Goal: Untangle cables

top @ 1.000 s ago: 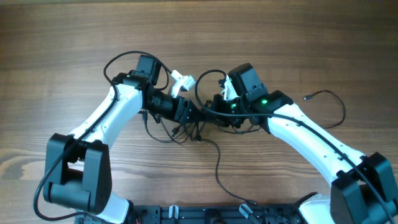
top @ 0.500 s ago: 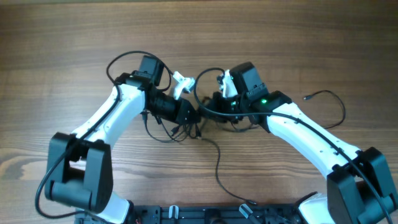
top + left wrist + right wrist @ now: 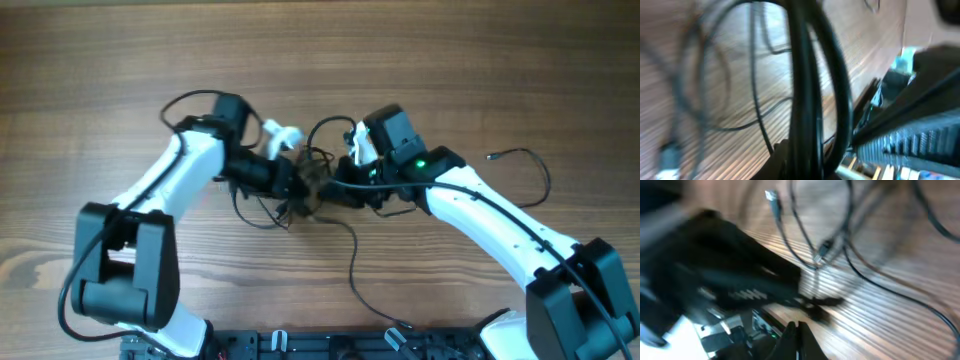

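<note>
The cables [image 3: 312, 182] are thin black cords bunched in a small tangle at the table's middle, between my two grippers. One strand [image 3: 350, 262] trails toward the front edge, and another [image 3: 530, 165] loops off to the right and ends in a small plug [image 3: 490, 157]. My left gripper [image 3: 290, 184] is closing on cords at the tangle's left side. In the blurred left wrist view, thick-looking black strands [image 3: 807, 100] run up from its jaws. My right gripper [image 3: 335, 184] is at the tangle's right side. Its fingers [image 3: 797, 330] are pressed together, with a dark strand [image 3: 815, 302] just beyond the tips.
A small white piece [image 3: 280, 134] sits by the left wrist above the tangle. Each white arm carries its own thicker black wire [image 3: 185, 105]. A dark rail [image 3: 300, 345] runs along the front edge. Loose cords and plugs [image 3: 822, 255] lie on the wood.
My left gripper has moved down a little, its jaws closing. The right gripper has barely moved and stays at the tangle.
</note>
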You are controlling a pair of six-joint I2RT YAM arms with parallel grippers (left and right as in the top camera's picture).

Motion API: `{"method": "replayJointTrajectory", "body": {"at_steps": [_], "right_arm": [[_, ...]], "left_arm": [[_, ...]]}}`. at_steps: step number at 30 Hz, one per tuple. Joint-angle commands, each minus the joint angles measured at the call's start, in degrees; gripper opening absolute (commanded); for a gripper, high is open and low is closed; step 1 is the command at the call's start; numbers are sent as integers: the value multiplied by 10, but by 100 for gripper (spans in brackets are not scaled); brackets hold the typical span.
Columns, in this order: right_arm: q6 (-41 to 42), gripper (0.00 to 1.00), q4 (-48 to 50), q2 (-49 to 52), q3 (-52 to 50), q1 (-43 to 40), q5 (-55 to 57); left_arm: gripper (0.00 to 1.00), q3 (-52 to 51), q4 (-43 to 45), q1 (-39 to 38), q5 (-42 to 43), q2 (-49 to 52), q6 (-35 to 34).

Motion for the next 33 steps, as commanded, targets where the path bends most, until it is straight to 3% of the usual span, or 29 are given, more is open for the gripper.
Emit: {"method": "replayJointTrajectory", "body": {"at_steps": [1,4,6,8,10,15,16,18,21,24,26,33], "right_arm": [[10,4,-10,-6,8,0,45],[9,4,-3,-6,8,0,43],[-33,6,50,-6,8,0,-20],[-36,29,89,-6,8,0,-42],[-35,33,103,-6,8,0,-35],[-14,33,98,-6,8,0,2],[-11,33,97,-6,8,0,4],[-10,33,94,-6,8,0,4],[-7,33,79,-6,8,0,19],[-6,31,70,-6,8,0,52],[-7,25,72,-6,8,0,82],[-21,26,122,-6,8,1,83]], "left_arm": [[12,2,-15,58,1,1,-2],[11,2,-18,68,8,1,-2],[11,2,-17,50,27,1,-2],[10,2,-16,14,30,1,1],[10,2,-14,-25,26,1,21],[18,2,-10,-56,14,1,30],[22,2,-11,-52,13,1,30],[41,2,-14,-40,-2,1,28],[51,15,-36,10,-9,1,28],[50,17,-39,39,-9,1,28],[50,17,-39,39,-7,1,28],[49,17,-39,38,6,1,28]]}}
